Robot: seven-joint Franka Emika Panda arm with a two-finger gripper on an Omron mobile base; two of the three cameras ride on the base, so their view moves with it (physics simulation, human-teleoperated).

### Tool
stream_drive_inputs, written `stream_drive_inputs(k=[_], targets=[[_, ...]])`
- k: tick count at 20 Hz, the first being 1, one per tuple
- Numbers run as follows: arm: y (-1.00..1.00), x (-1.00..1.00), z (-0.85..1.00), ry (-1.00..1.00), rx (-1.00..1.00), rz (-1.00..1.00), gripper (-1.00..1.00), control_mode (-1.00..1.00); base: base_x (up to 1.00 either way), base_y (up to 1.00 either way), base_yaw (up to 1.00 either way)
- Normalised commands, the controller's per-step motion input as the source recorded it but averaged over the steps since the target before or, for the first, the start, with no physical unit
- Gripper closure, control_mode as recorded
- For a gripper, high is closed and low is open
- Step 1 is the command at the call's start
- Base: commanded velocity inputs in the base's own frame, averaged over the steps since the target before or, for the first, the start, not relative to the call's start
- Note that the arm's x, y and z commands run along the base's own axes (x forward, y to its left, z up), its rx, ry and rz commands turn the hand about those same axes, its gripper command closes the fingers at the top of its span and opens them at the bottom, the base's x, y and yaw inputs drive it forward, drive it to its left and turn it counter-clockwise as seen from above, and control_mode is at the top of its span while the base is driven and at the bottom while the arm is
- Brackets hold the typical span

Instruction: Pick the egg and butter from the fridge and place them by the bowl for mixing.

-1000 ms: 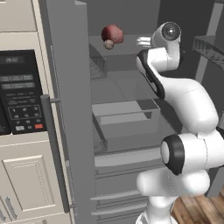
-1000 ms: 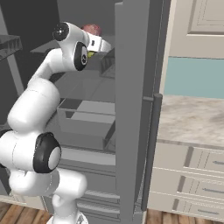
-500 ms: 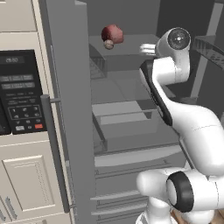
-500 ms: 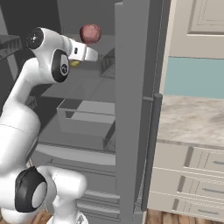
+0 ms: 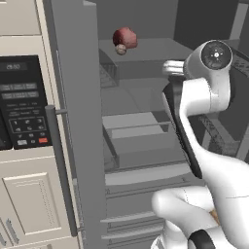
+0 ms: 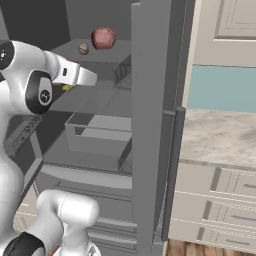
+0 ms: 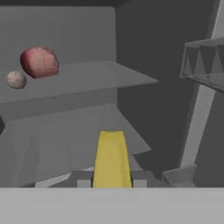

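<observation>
The fridge stands open, its grey door with the long bar handle swung out toward the base and its shelves and a drawer on show inside. To its left in the left base view sits a black-fronted microwave above cream cabinet doors; in the right base view a marbled counter over cream drawers lies to the right. The white arm reaches up into the fridge's middle section. On the upper shelf, well back, rests a lumpy red-pink chunk, and the egg lies just beside it, perhaps touching, though the views are too coarse to be sure. The hand is pinched on the butter, the yellow stick running straight out between the two dark fingertips and held above the lower shelf. In the right base view a bit of yellow peeks out below the wrist.
</observation>
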Motion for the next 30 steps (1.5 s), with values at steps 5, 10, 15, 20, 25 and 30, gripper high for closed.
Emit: stream_drive_inputs(k=[5, 10, 15, 20, 25, 30], targets=[[0.00, -1.00, 0.00, 0.07, 0.06, -0.01, 1.00, -1.00, 0.00, 0.00, 0.00], [0.00, -0.99, 0.00, 0.08, 0.03, 0.00, 1.00, -1.00, 0.00, 0.00, 0.00], [0.04, -0.76, -0.04, 0.09, 0.00, 0.00, 1.00, -1.00, 0.00, 0.00, 0.00], [0.15, -0.52, -0.10, 0.04, 0.00, 0.00, 1.00, -1.00, 0.00, 0.00, 0.00], [0.03, -0.28, 0.00, 0.01, 0.00, 0.00, 1.00, -1.00, 0.00, 0.00, 0.00], [0.00, -0.09, 0.00, 0.01, 0.00, 0.00, 1.00, -1.00, 0.00, 0.00, 0.00]])
